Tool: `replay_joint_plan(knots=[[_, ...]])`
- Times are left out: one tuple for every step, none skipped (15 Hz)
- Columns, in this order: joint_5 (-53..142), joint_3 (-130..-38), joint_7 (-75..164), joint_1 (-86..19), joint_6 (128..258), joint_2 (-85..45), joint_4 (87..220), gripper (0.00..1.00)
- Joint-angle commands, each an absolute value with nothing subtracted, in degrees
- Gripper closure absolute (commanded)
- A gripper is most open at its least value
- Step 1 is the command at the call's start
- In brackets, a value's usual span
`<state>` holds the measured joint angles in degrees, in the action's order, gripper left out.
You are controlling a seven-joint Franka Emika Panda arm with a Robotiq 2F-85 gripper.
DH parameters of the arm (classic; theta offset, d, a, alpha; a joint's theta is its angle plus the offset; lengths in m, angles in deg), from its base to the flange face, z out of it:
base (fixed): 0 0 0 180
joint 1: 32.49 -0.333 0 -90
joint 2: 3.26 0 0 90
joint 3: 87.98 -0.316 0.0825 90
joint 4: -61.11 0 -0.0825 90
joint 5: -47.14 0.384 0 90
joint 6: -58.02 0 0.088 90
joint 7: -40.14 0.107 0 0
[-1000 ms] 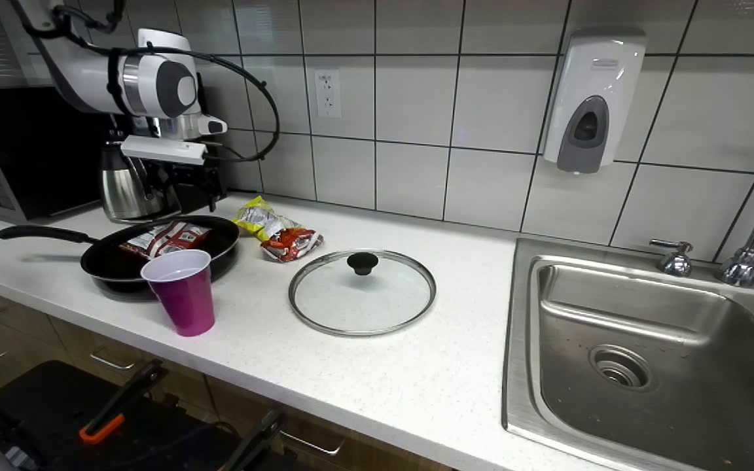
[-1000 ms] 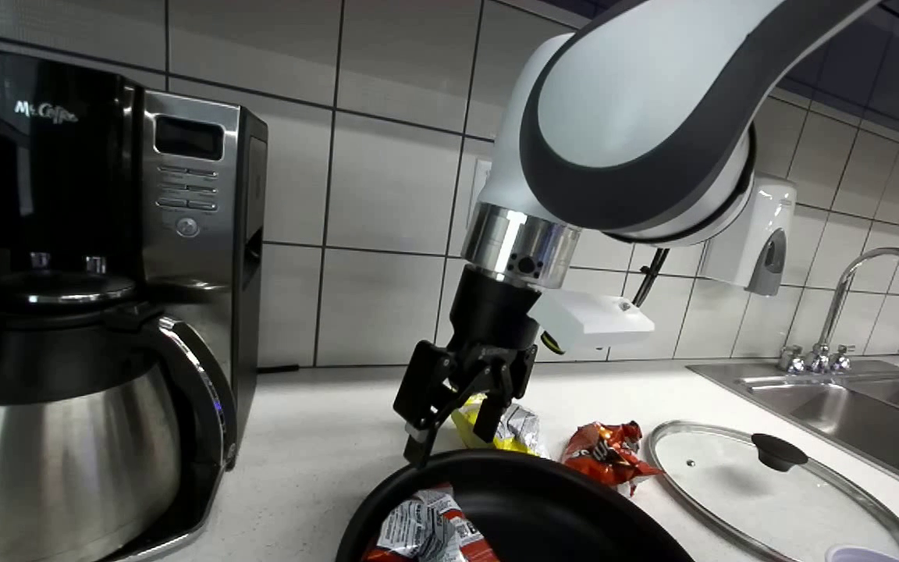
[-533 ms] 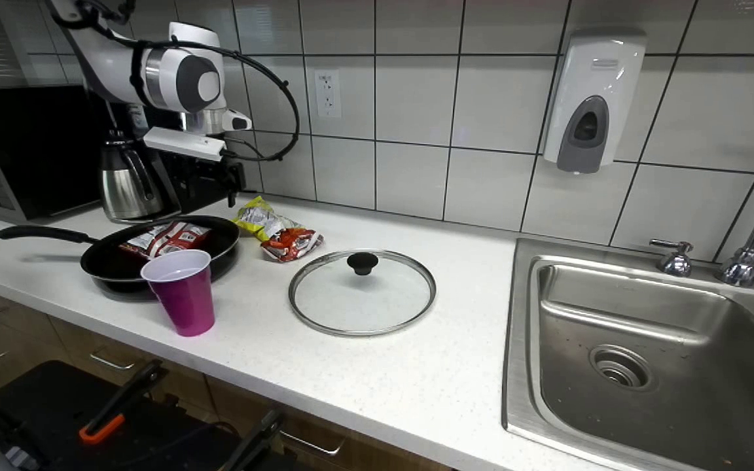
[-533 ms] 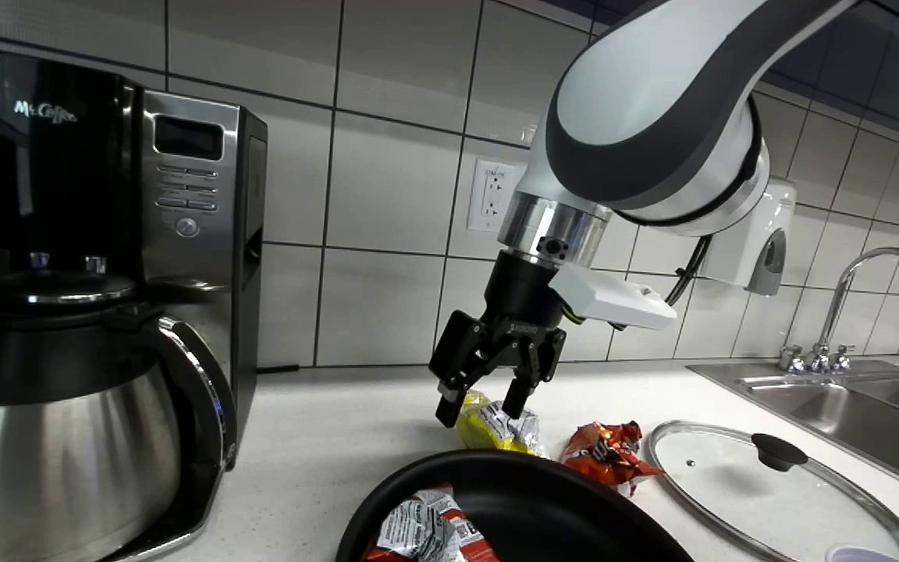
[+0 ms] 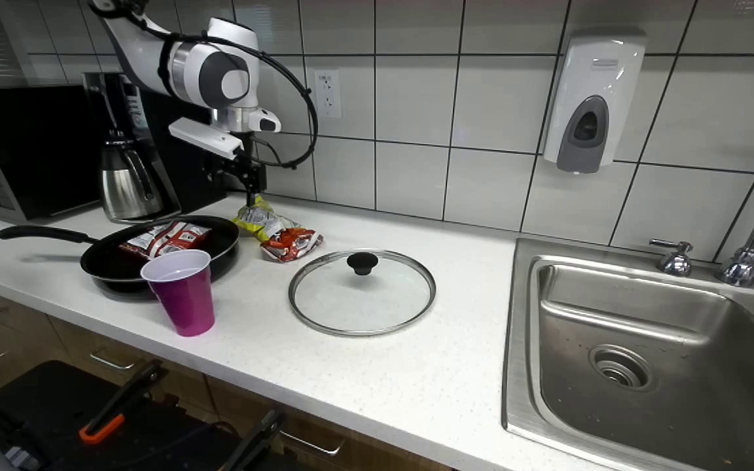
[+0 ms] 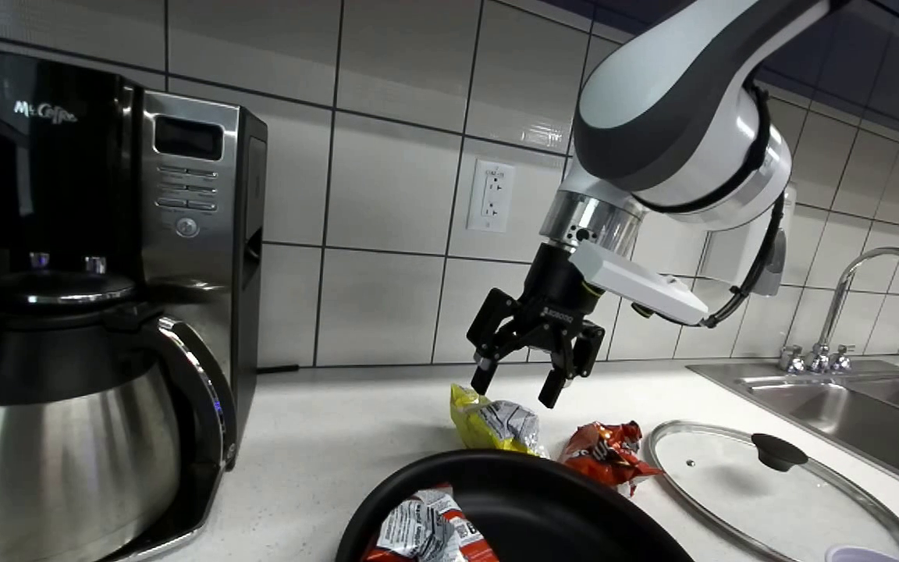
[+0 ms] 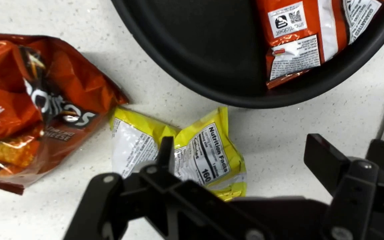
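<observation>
My gripper [image 6: 517, 386] hangs open above the counter with nothing between its fingers. Nearest to it is a crumpled yellow chip bag [image 7: 208, 156], below the fingertips; in the wrist view one finger [image 7: 166, 153] covers part of it, while the far finger [image 7: 322, 160] stands over bare counter. A red Doritos bag [image 7: 62, 100] lies against the yellow one, also seen in both exterior views. The black frying pan [image 7: 192, 40] sits close by, holding another red bag [image 7: 295, 36]. A glass lid [image 5: 362, 307] with a black knob rests flat, and a purple cup [image 5: 187, 297] stands before the pan.
A coffee maker [image 6: 192, 172] with its steel carafe [image 6: 67, 468] stands beside the pan, near a microwave [image 5: 36, 144]. The tiled wall [image 5: 410, 98] runs close behind the bags. A steel sink [image 5: 521, 327] is beyond the lid, under a soap dispenser [image 5: 596, 98].
The arm has moved away from the coffee maker, toward the lid side, and now stands over the yellow bag. The gripper stayed open. The bags, pan, lid and cup have not moved.
</observation>
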<state>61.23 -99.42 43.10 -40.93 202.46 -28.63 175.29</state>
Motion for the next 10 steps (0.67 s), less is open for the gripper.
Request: replay_joint_plan(knots=[[64.31,-98.57,47.75,-40.12,200.23,-27.51,175.2,0.0],[65.12,-98.19,48.91,-40.07,200.49,-27.87,174.97,0.0],[66.05,-97.9,50.02,-39.96,200.88,-28.27,174.65,0.0],[67.08,-97.75,50.89,-39.81,201.1,-28.69,174.22,0.0],[68.35,-97.72,51.67,-39.61,201.2,-29.11,173.77,0.0],[69.42,-97.61,52.56,-39.53,201.2,-29.45,173.39,0.0],[70.85,-97.69,53.31,-39.35,201.1,-29.94,172.88,0.0],[71.85,-97.67,54.05,-39.3,201.02,-30.35,172.43,0.0],[72.96,-97.71,54.89,-39.27,200.92,-30.87,171.87,0.0],[73.94,-97.68,55.89,-39.29,200.85,-31.29,171.38,0.0]])
